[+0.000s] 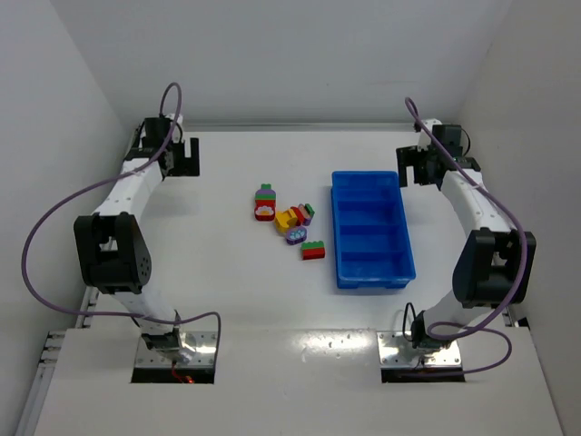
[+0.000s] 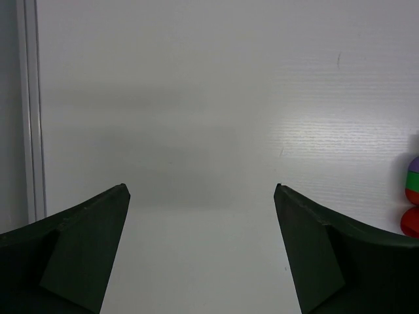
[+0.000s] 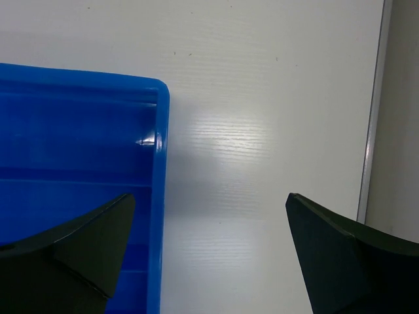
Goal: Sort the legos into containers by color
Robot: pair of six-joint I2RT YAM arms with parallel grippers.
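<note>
- I am holding my left hand (image 1: 188, 156) spread wide with nothing in it, hovering over bare desk (image 1: 227, 282). The legos (image 1: 289, 222) are lying well off to its right; only one rounded red, green and purple brick (image 2: 412, 196) and a second red one are peeking in past my right finger.
- I am keeping my right hand (image 1: 406, 166) wide and empty too. The blue tray (image 1: 366, 174) is sitting just beside it, one rounded corner showing under this hand's left finger in the wrist view.
- The bricks are bunching close together, some seemingly touching, so closing on one is likely to be knocking its neighbours away or catching two at once.
- They are looking like hard, glossy plastic, chunky with studded tops. I am judging that a pinch across a rounded edge risks the brick squirting out.
- Several are showing two colours, such as the red-and-green brick (image 1: 312, 251), so I am risking a wrong compartment.
- The tray is looking thin-walled and light, with low cross dividers, and the white desk is looking smooth with a faint sheen. Bumping the rim could be sliding the whole tray.
- No brick is showing in the tray, so all the sorting is waiting.
</note>
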